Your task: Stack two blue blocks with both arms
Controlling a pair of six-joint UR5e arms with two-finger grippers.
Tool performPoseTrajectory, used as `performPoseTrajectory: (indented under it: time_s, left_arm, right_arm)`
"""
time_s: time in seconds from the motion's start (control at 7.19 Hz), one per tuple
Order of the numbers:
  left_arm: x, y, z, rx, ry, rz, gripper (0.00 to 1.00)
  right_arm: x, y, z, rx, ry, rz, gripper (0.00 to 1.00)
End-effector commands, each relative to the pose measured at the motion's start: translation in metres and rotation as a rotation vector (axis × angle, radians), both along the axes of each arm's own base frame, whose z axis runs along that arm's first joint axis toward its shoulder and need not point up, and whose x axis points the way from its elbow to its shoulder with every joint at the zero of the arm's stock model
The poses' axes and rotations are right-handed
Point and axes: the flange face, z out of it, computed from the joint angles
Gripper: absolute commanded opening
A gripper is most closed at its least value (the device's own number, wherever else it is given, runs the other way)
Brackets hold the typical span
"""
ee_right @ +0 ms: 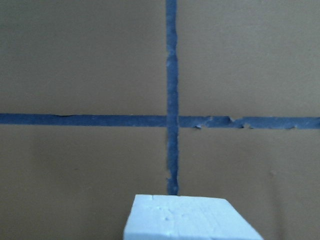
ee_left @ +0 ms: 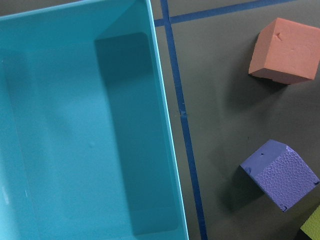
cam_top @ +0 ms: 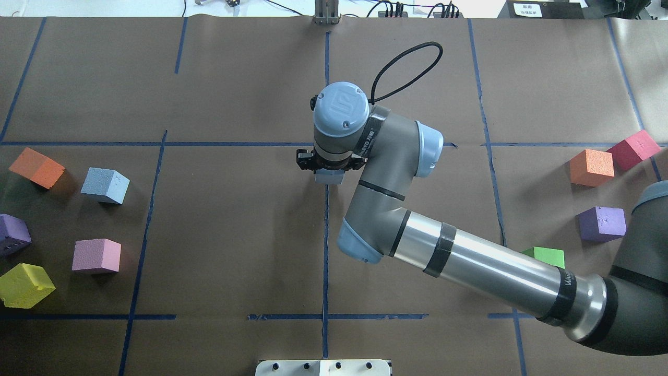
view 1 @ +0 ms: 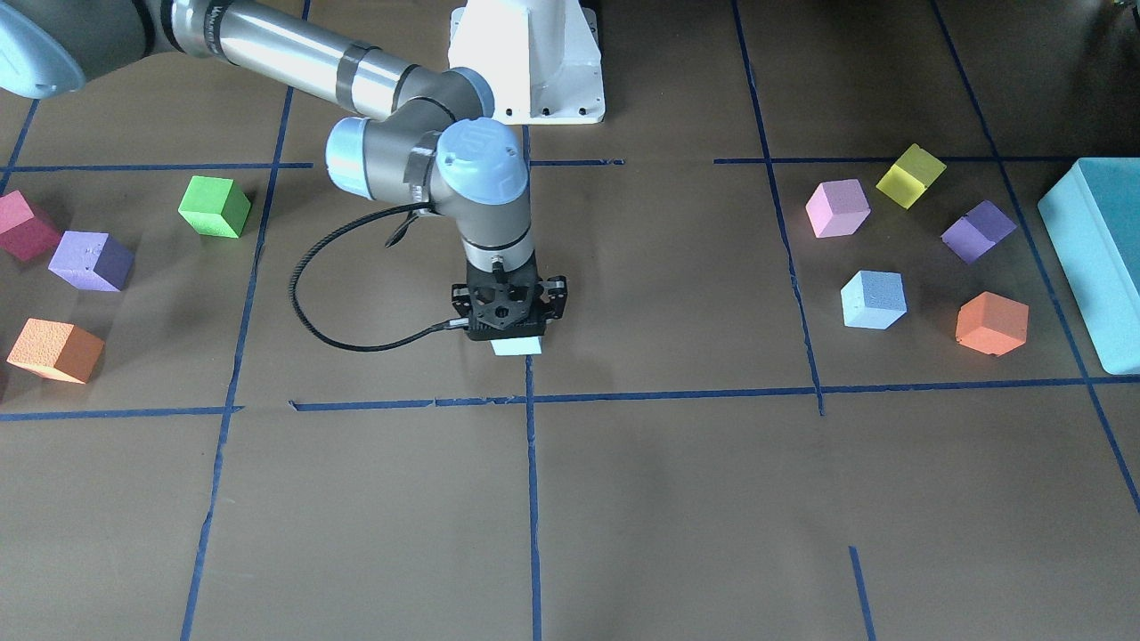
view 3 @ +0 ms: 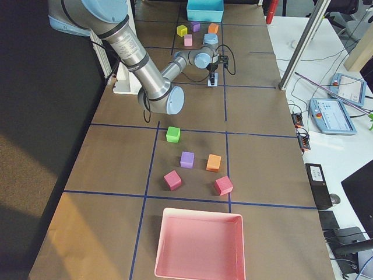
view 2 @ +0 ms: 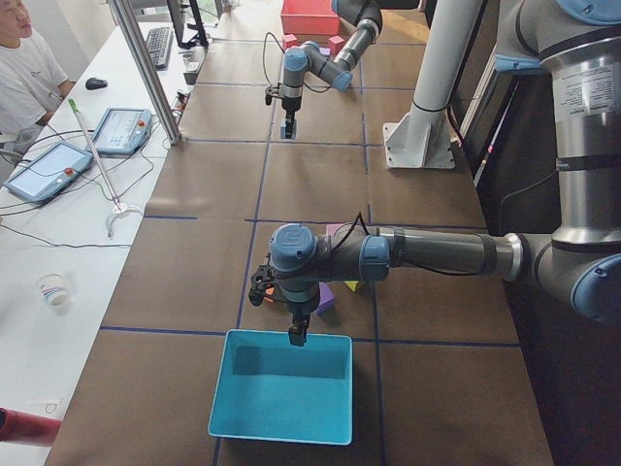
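My right gripper (view 1: 509,313) points straight down at the table's middle, shut on one pale blue block (view 1: 518,346) at or just above the paper. The overhead view shows this gripper (cam_top: 329,168) and this block (cam_top: 329,177) by the centre tape line. The block's top fills the bottom of the right wrist view (ee_right: 190,218). The second blue block (view 1: 874,300) lies free on the robot's left side, also seen from overhead (cam_top: 106,185). My left gripper (view 2: 298,336) hangs over the teal box (view 2: 281,383), far from both blocks. I cannot tell whether it is open or shut.
Around the free blue block lie a pink cube (view 1: 837,208), a yellow cube (view 1: 910,175), a purple cube (view 1: 978,231) and an orange cube (view 1: 991,323). Green (view 1: 215,206), red (view 1: 25,227), purple (view 1: 91,261) and orange (view 1: 56,351) cubes lie on the robot's right. A pink tray (view 3: 200,245) stands at that end.
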Motion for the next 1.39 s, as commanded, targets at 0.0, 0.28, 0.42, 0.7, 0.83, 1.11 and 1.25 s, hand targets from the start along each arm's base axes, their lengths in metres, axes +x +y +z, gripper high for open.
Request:
performPoseTrajectory:
  time_s: [0.0, 0.28, 0.42, 0.7, 0.83, 1.11, 1.25]
  left_arm:
    - [0.000, 0.001, 0.000, -0.004, 0.001, 0.000, 1.00]
    - [0.000, 0.001, 0.000, -0.003, 0.001, 0.001, 1.00]
    - [0.000, 0.001, 0.001, -0.004, 0.000, 0.000, 1.00]
    - [0.002, 0.000, 0.000, 0.003, 0.000, 0.012, 1.00]
    - [0.003, -0.001, -0.001, 0.012, 0.001, 0.013, 1.00]
    - [0.004, -0.019, -0.018, 0.052, 0.000, 0.005, 1.00]
    - [0.004, -0.029, -0.030, 0.082, 0.003, 0.007, 1.00]
  right_arm:
    - [-0.022, 0.011, -0.002, -0.013, 0.018, 0.000, 0.27]
    - [-0.023, 0.010, 0.004, 0.002, 0.050, 0.001, 0.99]
    - [-0.022, 0.010, 0.004, 0.005, 0.051, -0.001, 1.00]
    - [0.009, -0.007, -0.020, 0.009, 0.028, 0.003, 1.00]
    - [0.056, -0.028, -0.040, -0.009, 0.024, -0.030, 1.00]
    - [0.193, -0.064, -0.052, -0.001, 0.043, -0.127, 1.00]
    - [0.265, -0.052, -0.007, 0.053, 0.063, -0.179, 1.00]
